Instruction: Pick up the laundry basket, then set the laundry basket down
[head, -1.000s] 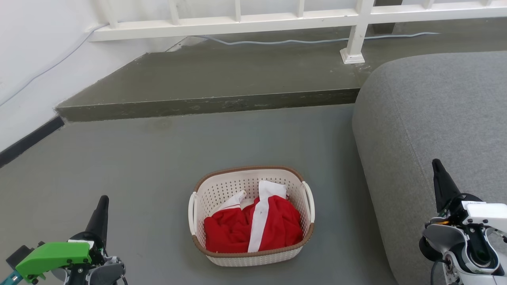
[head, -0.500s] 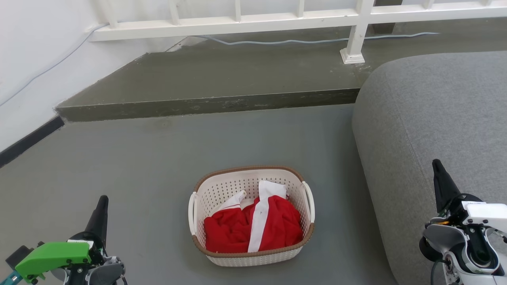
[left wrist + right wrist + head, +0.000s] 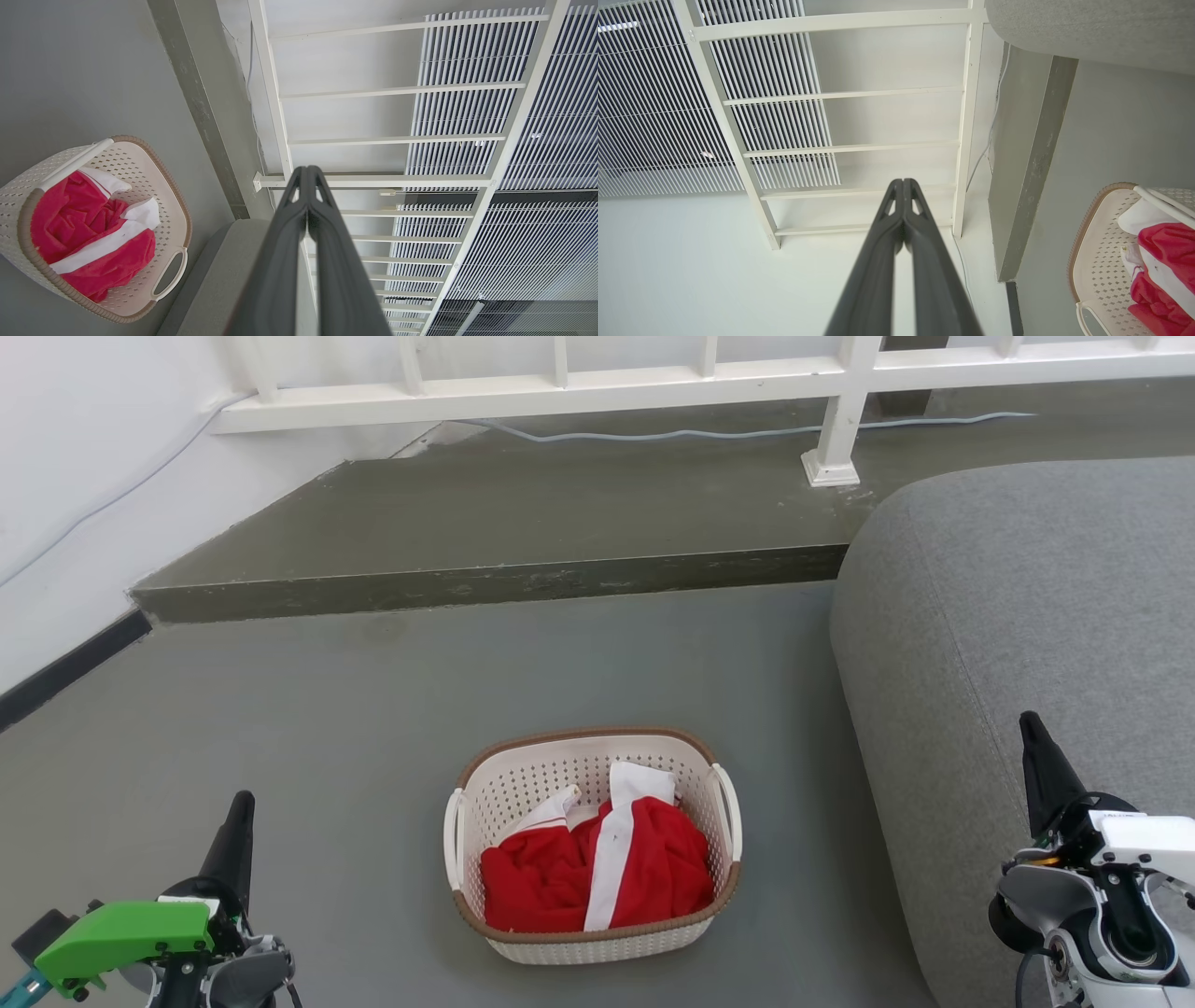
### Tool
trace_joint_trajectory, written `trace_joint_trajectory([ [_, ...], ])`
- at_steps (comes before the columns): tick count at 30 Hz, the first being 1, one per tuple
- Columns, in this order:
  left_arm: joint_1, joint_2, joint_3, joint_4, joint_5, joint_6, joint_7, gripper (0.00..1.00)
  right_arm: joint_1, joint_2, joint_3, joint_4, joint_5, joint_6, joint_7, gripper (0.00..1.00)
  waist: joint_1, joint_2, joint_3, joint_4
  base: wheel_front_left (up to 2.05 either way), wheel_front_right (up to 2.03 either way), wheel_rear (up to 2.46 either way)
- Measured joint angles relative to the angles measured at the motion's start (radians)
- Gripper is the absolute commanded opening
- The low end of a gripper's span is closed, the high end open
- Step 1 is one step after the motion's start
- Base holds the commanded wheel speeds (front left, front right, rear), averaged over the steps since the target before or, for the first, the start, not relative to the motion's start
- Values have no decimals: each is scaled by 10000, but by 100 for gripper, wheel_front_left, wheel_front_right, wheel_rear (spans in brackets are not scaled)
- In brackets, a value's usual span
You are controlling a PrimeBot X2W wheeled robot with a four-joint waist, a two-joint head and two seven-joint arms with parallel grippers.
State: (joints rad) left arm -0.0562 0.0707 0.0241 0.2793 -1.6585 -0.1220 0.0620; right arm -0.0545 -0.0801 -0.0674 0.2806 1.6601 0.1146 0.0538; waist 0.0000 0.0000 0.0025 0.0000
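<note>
Two end effectors are flanking the load. The left end effector [image 3: 242, 807] is hovering low, fingers [image 3: 289, 242] pressed together on nothing, well apart from the laundry basket [image 3: 560, 775]. The basket is sitting on the floor [image 3: 373, 709], carrying a red garment [image 3: 560, 887], its handles [image 3: 452, 840] facing outward for a two-sided lift. The right end effector [image 3: 1034, 733], seemingly over the grey sofa [image 3: 1027, 597], is pointing forward, likewise clenched empty.

right pincer [image 3: 903, 181]: closed, empty | laundry basket [image 3: 1101, 261]: lower centre, on floor [image 3: 1115, 130]
</note>
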Motion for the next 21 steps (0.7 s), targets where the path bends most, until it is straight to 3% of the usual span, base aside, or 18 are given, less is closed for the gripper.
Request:
trace_joint_trajectory([
  [21, -10, 0, 10, 10, 0, -4, 2, 0, -1, 4, -21, 8, 0, 27, 13, 0, 0, 0, 0, 0, 0, 0, 0],
])
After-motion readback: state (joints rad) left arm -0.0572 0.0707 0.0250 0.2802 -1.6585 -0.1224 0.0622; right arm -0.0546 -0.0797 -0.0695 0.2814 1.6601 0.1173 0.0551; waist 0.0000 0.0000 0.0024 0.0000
